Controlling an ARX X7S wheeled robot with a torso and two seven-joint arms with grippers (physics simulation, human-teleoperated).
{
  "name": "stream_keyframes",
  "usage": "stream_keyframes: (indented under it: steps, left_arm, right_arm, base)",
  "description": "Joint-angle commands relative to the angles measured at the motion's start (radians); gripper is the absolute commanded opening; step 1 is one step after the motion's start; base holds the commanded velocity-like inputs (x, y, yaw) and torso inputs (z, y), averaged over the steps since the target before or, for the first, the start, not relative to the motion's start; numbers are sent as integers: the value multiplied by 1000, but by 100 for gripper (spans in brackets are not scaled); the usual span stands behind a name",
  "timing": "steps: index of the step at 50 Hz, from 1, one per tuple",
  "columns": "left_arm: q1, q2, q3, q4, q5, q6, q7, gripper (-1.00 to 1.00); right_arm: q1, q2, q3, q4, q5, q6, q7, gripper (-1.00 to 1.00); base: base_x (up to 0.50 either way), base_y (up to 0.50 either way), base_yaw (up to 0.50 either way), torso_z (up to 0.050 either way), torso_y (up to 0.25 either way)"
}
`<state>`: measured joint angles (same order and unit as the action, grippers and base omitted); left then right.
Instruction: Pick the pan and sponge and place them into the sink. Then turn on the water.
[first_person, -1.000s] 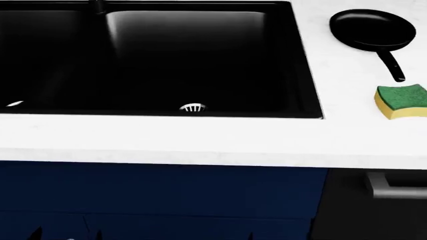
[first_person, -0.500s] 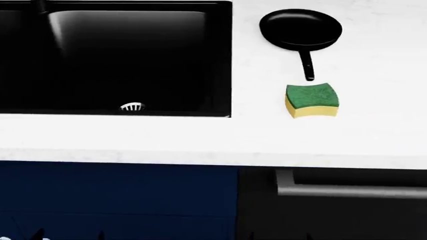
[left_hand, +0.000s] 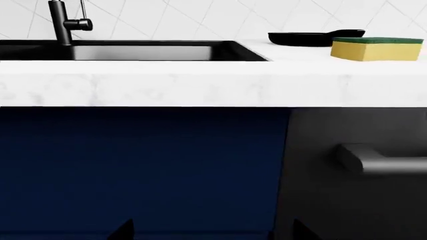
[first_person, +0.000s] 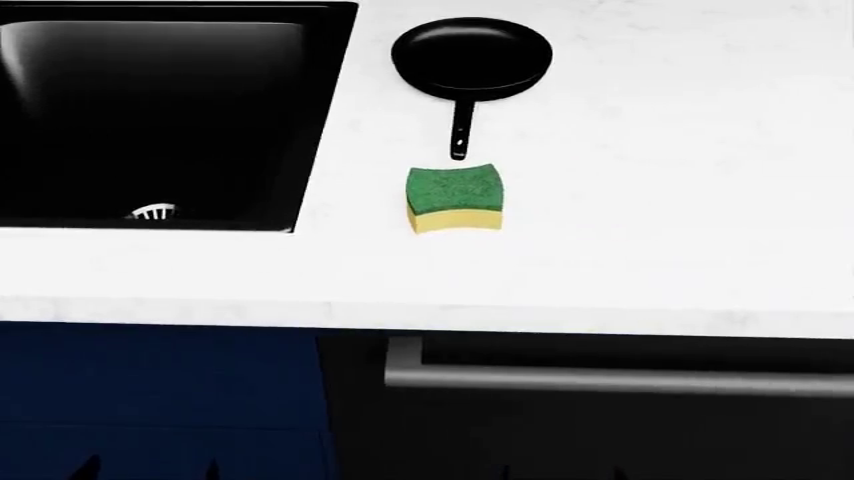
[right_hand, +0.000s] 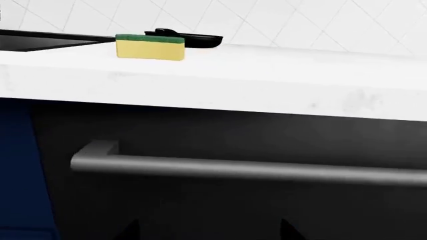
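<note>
The black pan (first_person: 471, 57) sits on the white counter (first_person: 667, 200) just right of the sink (first_person: 160, 110), its handle pointing toward the front edge. The sponge (first_person: 455, 197) lies green side up directly in front of the handle tip. The left wrist view shows the faucet (left_hand: 63, 22), pan (left_hand: 300, 38) and sponge (left_hand: 377, 49) at counter level; no water is in view. Sponge (right_hand: 150, 46) and pan (right_hand: 190, 39) also appear in the right wrist view. My left gripper (left_hand: 210, 235) and right gripper (right_hand: 208, 235) hang open below the counter, facing the cabinet fronts, holding nothing.
A dark appliance front with a long grey bar handle (first_person: 614, 380) sits under the counter below the pan and sponge. A navy cabinet door (first_person: 147, 400) is under the sink. A silver drain strainer (first_person: 152, 212) lies in the basin. White tiles back the counter.
The head view has shifted right: sink, pan and sponge have all slid left in the picture. The pan and sponge are now near the centre, and more of the bar handle shows.
</note>
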<state>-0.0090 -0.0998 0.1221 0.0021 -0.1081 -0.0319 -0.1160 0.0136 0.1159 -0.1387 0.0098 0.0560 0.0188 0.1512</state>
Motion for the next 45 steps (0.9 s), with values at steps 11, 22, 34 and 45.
stream_keyframes:
  steps: [11,22,34,45]
  left_arm:
    - [4,-28,11,9,-20,-11,-28,100]
    - [-4,-31,31,14,-25,-24,-36,100]
    - [-1,-42,42,14,-30,-6,-40,100]
    - [-4,-48,52,9,-36,-4,-46,100]
  right_arm:
    - [4,15,-19,3,6,-2,31,100]
    - [6,20,-27,4,6,5,47,100]
    - [7,28,-36,0,4,12,65,100]
    - [8,34,-44,0,8,13,75,100]
  base:
    - [0,0,0,0,0]
    - [0,0,0,0,0]
    - [0,0,0,9,0]
    - [0,0,0,50,0]
